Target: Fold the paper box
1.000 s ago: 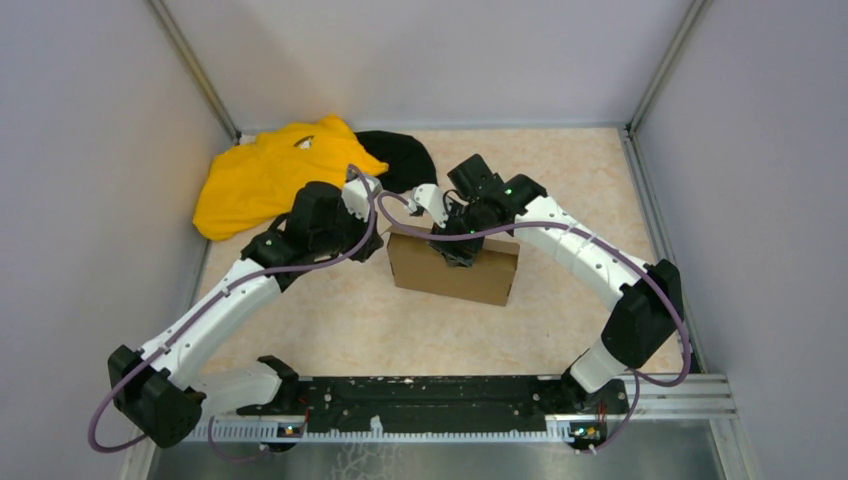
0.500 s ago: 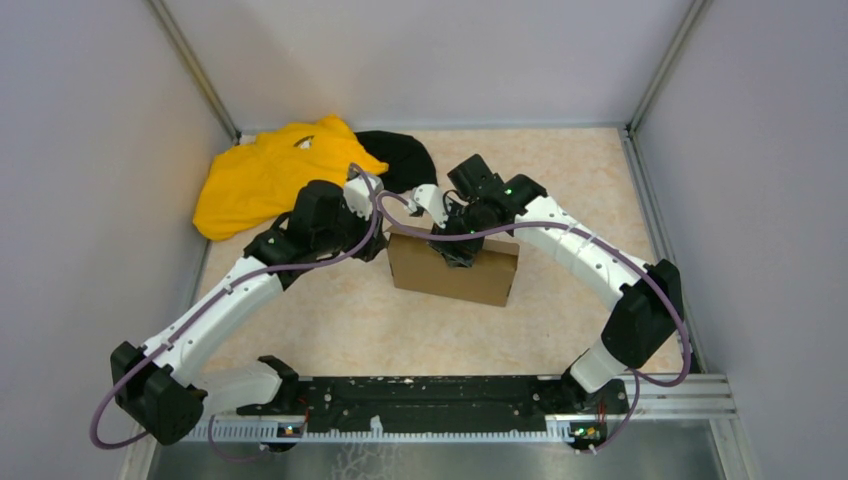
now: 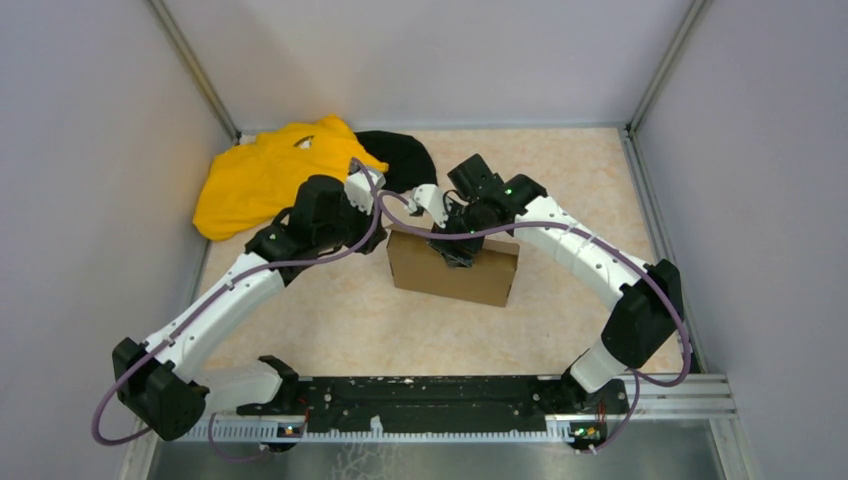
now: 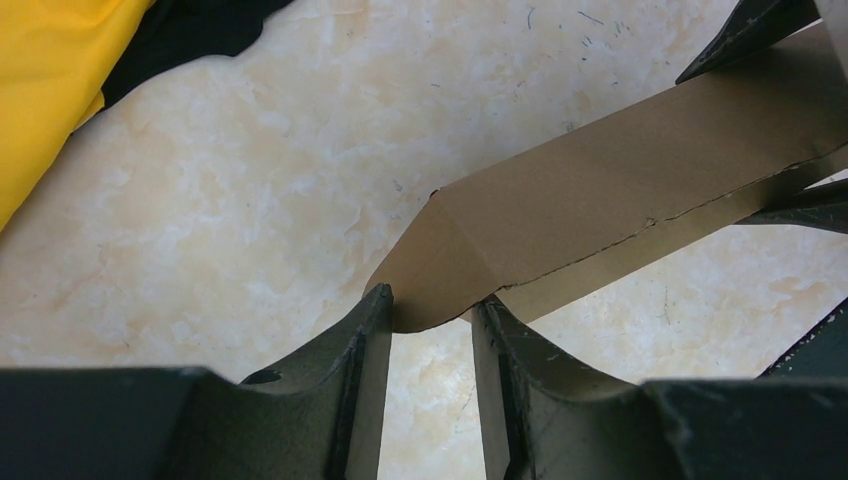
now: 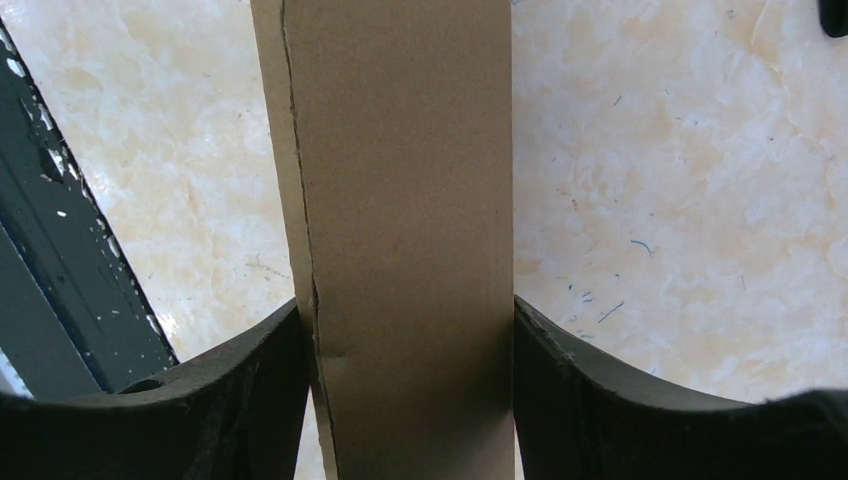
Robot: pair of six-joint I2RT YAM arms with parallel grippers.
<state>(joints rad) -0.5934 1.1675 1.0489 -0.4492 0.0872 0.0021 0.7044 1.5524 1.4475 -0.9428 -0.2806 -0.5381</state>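
Though the paper box [image 3: 453,268] already stands shallow, its 10 o'clock flap [image 4: 440,250] looks untucked. The right end effector [image 5: 405,310] clamps the box across its narrow width; the left end effector [image 4: 432,297] straddles the flap, grip unclear.

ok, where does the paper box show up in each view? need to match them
Top external: paper box at picture centre, on the tabletop.
Left wrist: paper box as a brown flap running from upper right down to bottom centre.
Right wrist: paper box as a vertical brown strip, mid-frame, top to bottom.
Shared landmark: the beige marbled tabletop, in all three.
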